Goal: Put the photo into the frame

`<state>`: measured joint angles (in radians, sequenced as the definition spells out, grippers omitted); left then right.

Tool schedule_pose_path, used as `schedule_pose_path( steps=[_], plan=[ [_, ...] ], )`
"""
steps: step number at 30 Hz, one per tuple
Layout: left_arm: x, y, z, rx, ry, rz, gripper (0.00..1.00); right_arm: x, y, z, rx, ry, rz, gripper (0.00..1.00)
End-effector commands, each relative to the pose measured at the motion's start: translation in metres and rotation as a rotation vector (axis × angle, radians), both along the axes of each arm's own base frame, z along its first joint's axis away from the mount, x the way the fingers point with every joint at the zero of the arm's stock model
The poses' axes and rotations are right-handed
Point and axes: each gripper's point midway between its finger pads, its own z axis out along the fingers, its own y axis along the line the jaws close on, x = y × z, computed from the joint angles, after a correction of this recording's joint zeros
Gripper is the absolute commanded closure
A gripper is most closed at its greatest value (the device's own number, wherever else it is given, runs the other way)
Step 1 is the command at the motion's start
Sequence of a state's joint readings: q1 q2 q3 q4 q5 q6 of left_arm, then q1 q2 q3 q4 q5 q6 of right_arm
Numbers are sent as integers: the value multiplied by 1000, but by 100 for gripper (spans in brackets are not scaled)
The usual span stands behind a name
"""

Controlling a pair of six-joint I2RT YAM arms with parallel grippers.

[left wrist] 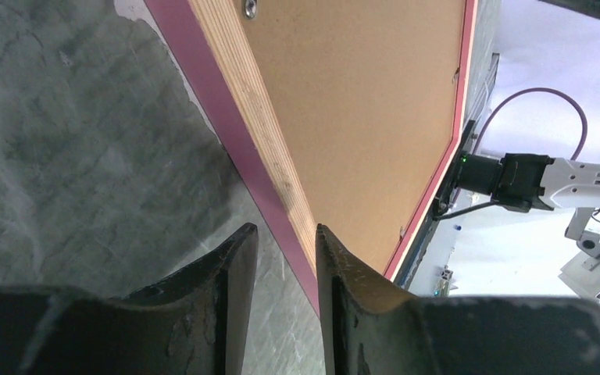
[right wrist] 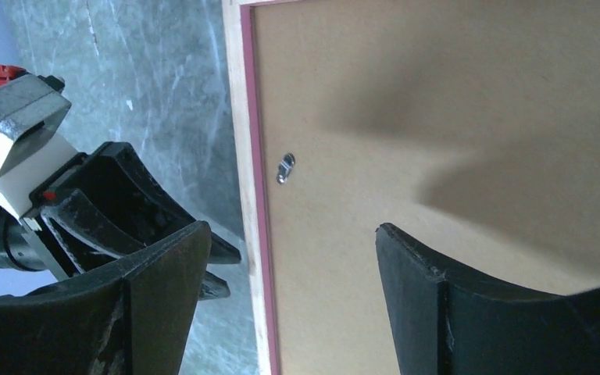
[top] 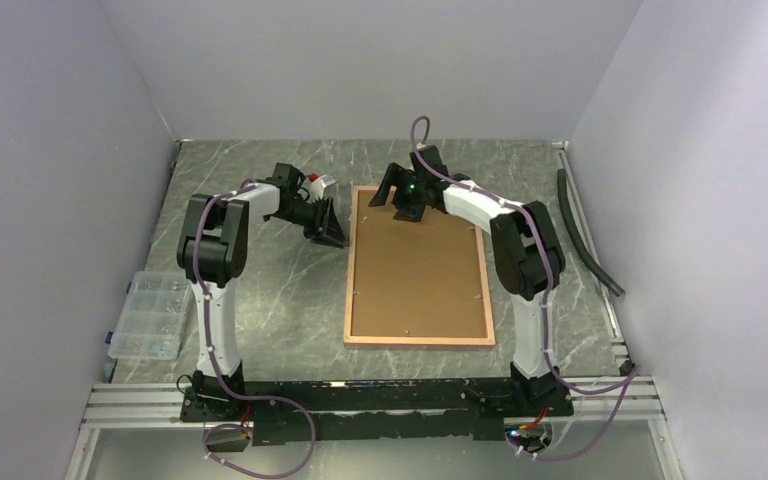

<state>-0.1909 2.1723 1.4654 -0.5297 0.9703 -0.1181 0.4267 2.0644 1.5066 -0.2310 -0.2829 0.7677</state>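
The frame lies back-up on the table, its light wood rail and pink edge around a brown backing board. The photo is hidden. My left gripper sits low at the frame's left rail near the far corner. It is open, with a narrow gap, and in the left wrist view the frame's pink edge runs toward that gap. My right gripper hovers open over the far end of the board. Its wide gap spans the left rail, holding nothing.
A small metal clip sits on the board near the rail. A clear plastic organiser box lies at the table's left edge. A black strip runs along the right side. Grey walls close in on three sides.
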Motion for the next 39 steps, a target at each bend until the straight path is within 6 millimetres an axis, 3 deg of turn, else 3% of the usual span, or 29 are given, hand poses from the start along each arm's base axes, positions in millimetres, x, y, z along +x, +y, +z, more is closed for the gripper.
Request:
schedule_pose_path(
  steps=[1, 8, 16, 24, 33, 39],
  plan=[
    [8, -10, -4, 0, -25, -1, 63, 20, 29, 14, 85, -33, 33, 21],
    [11, -8, -23, 42, -4, 8, 72, 25, 57, -6, 114, 8, 81, 29],
    [7, -6, -33, 55, 18, 8, 77, 25, 69, -26, 139, 47, 98, 33],
    [6, -4, -35, 68, 22, 8, 78, 18, 83, -26, 191, 69, 120, 35],
    [6, -4, -33, 71, 14, 10, 78, 9, 81, -21, 202, 78, 116, 36],
    [5, -3, -33, 79, 12, 10, 79, 12, 62, -14, 167, 48, 89, 33]
  ],
)
